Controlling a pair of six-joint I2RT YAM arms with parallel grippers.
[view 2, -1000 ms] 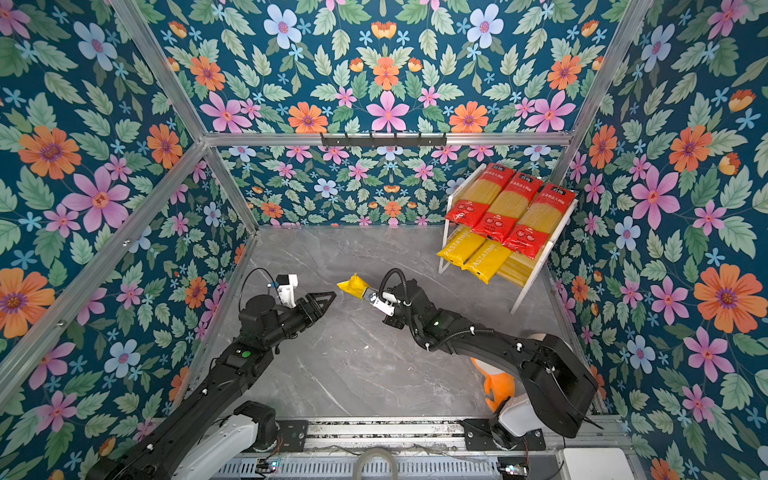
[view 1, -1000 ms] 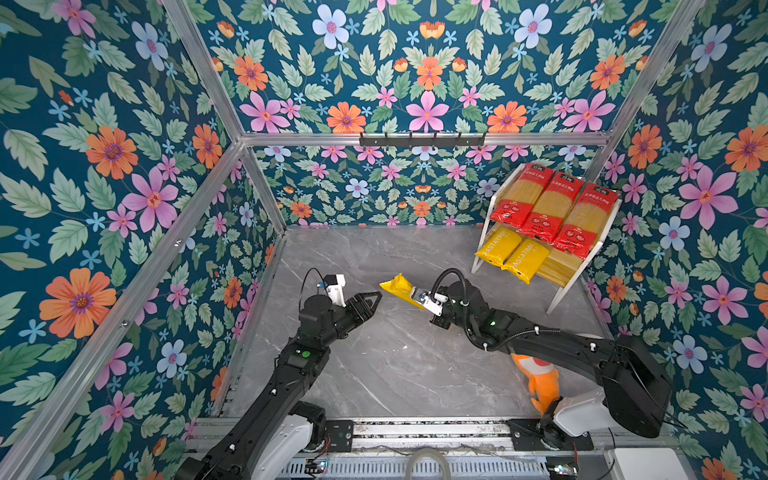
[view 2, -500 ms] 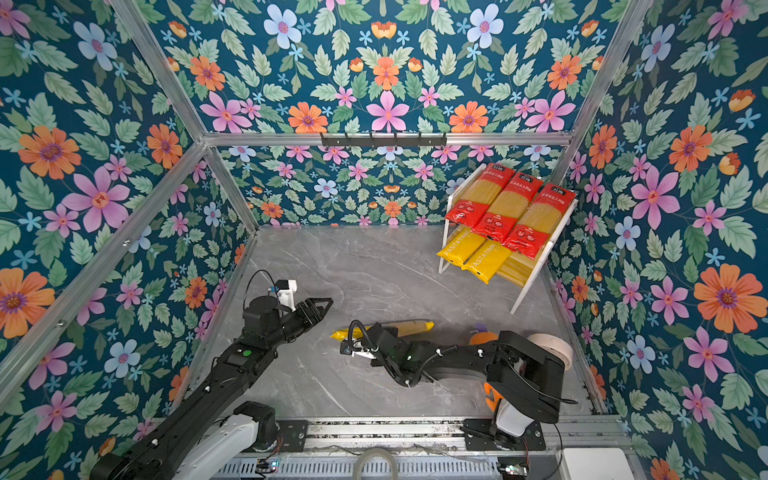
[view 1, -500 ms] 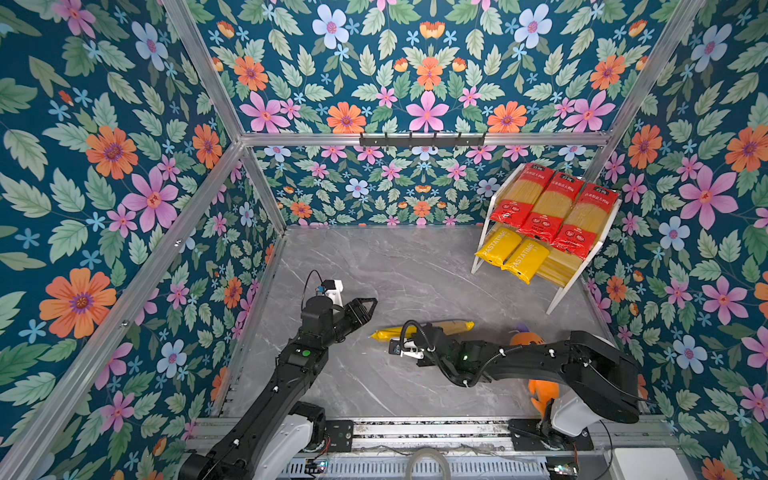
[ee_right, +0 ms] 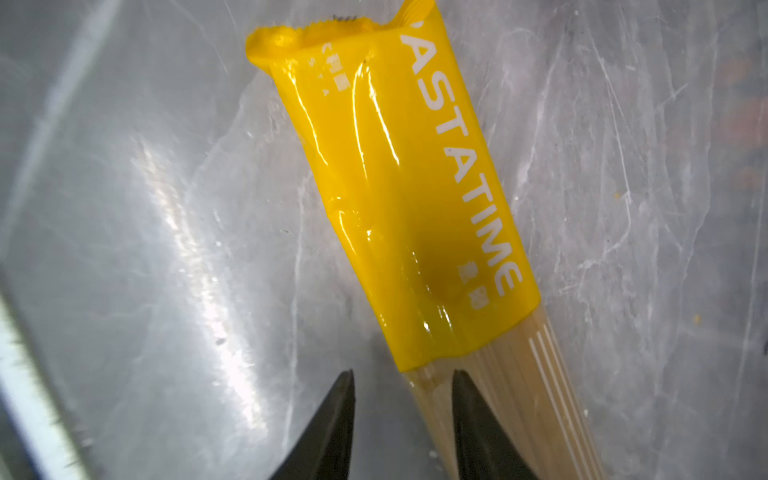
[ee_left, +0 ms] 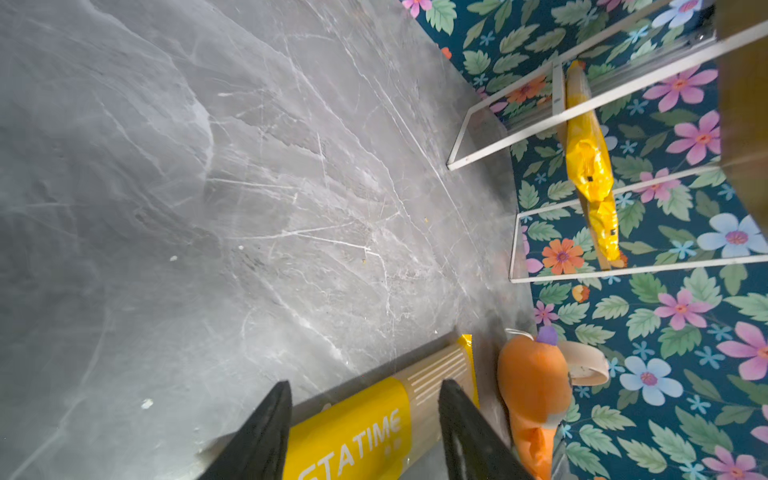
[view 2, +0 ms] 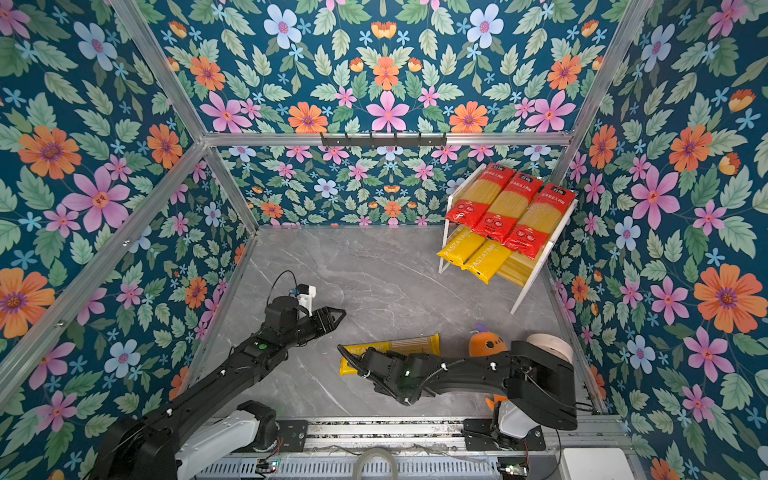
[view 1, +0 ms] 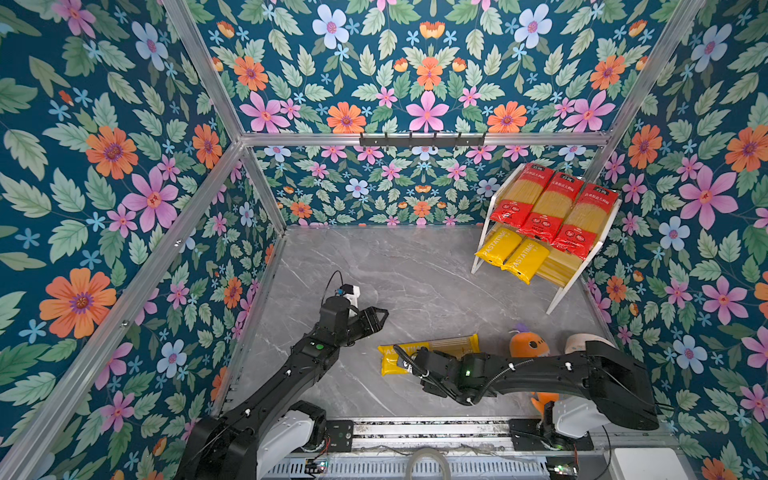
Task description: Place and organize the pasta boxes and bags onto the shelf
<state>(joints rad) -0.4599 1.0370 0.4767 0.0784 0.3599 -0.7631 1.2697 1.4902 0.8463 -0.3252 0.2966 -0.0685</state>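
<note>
A yellow PASTATIME spaghetti pack (view 1: 440, 345) lay flat on the tabletop (view 1: 415, 270), near middle, well apart from the far-right shelf (view 1: 557, 266). The right end effector (ee_right: 403, 376) stood parted over it; the left end effector (view 1: 381, 321) hung apart, empty.

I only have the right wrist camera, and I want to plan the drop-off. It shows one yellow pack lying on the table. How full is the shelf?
Observer: The shelf carries three red packs side by side on its upper tier.
Operator: And the lower tier?
Observer: Two yellow packs lie there, and beside them is a pale spaghetti pack.
Operator: Is the left hand busy?
Observer: No, the left hand is open and holds nothing.
</note>
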